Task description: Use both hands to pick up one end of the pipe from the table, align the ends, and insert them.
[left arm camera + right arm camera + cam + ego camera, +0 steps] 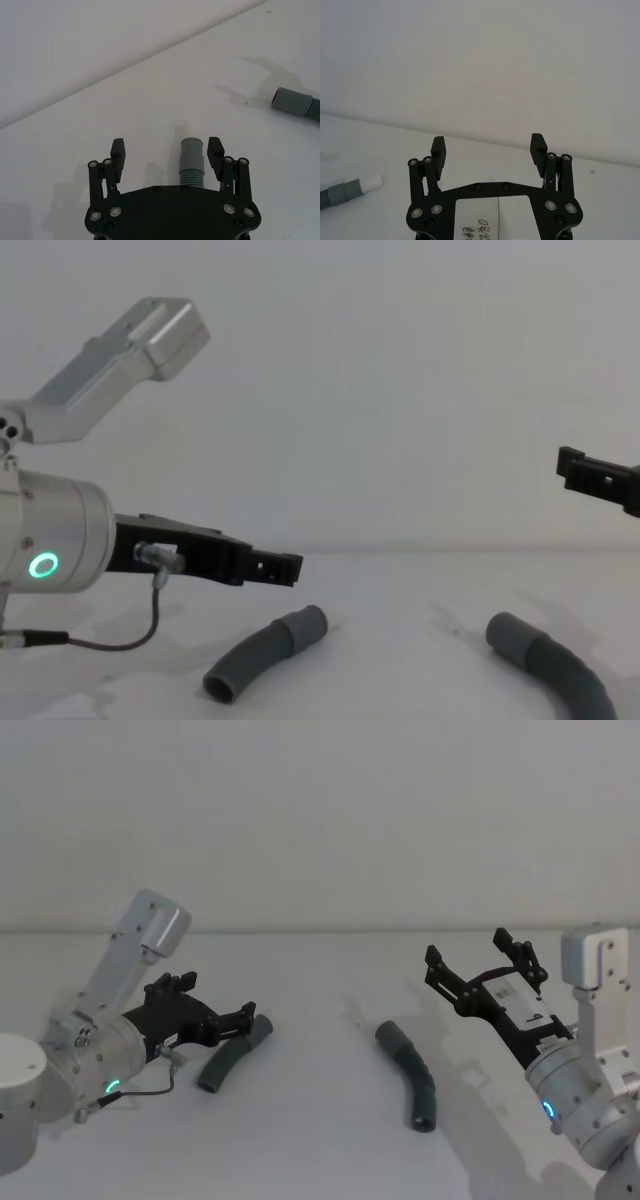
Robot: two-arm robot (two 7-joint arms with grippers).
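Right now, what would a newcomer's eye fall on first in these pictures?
Two dark grey ribbed pipe pieces lie apart on the white table: the left piece and the right piece. The left gripper hangs low over the left piece, jaws open on either side of its cuff, not yet gripping. The right gripper, also open, is raised off the table to the right of the other piece.

Left pipe [228,1062], right pipe [412,1072], on table [320,1145]

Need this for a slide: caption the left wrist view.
Open left pincer poised over one pipe cuff; other pipe piece lies apart on the table.
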